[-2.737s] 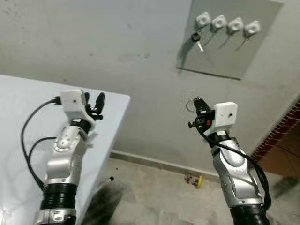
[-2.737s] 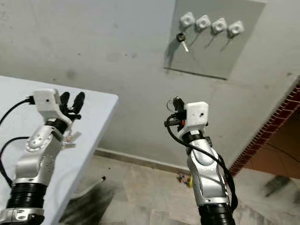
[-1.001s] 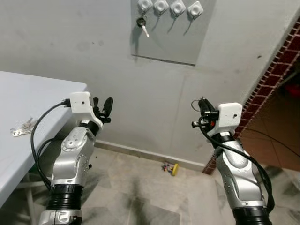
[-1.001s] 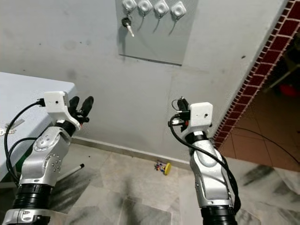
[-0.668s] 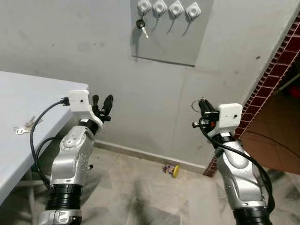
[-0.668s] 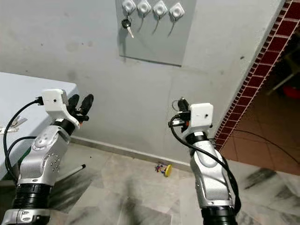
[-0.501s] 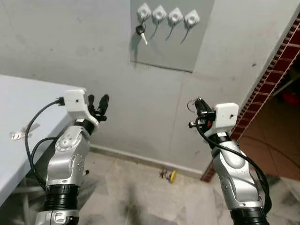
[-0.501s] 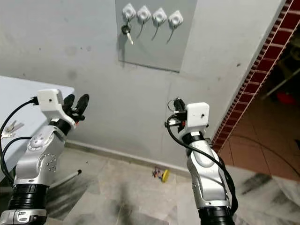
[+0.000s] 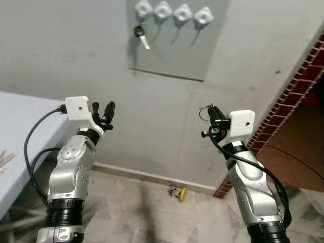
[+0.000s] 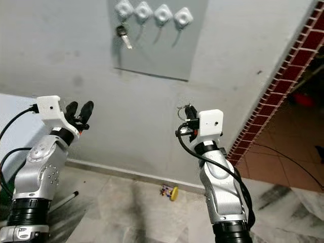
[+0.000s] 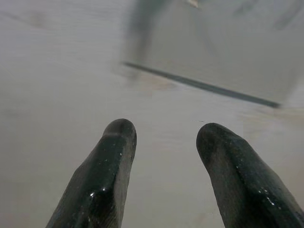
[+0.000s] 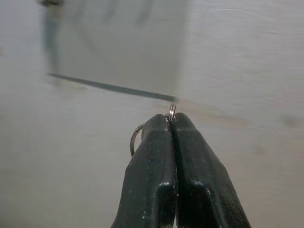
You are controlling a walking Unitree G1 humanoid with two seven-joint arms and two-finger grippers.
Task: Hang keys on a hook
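Observation:
High on the wall is a grey panel (image 9: 172,50) carrying a row of white hooks (image 9: 183,12). A key (image 9: 140,36) hangs from the leftmost hook. My right gripper (image 9: 212,115) is raised below and to the right of the panel, shut on a thin metal key ring (image 9: 204,108). In the right wrist view the key ring (image 12: 134,138) pokes out between the closed fingers (image 12: 156,156), with the panel's lower edge ahead. My left gripper (image 9: 104,112) is held up at the left, open with nothing in it, and in its wrist view its fingers (image 11: 114,156) face the wall.
A white table (image 9: 23,114) stands at the left with loose keys (image 9: 4,159) at the view's edge. A red brick pillar (image 9: 291,101) rises at the right. A small yellow object (image 9: 178,192) lies on the tiled floor by the wall.
The camera has shifted, so the table has slid left and the panel sits a little higher. Both arms keep their poses, and the right gripper still pinches the key ring.

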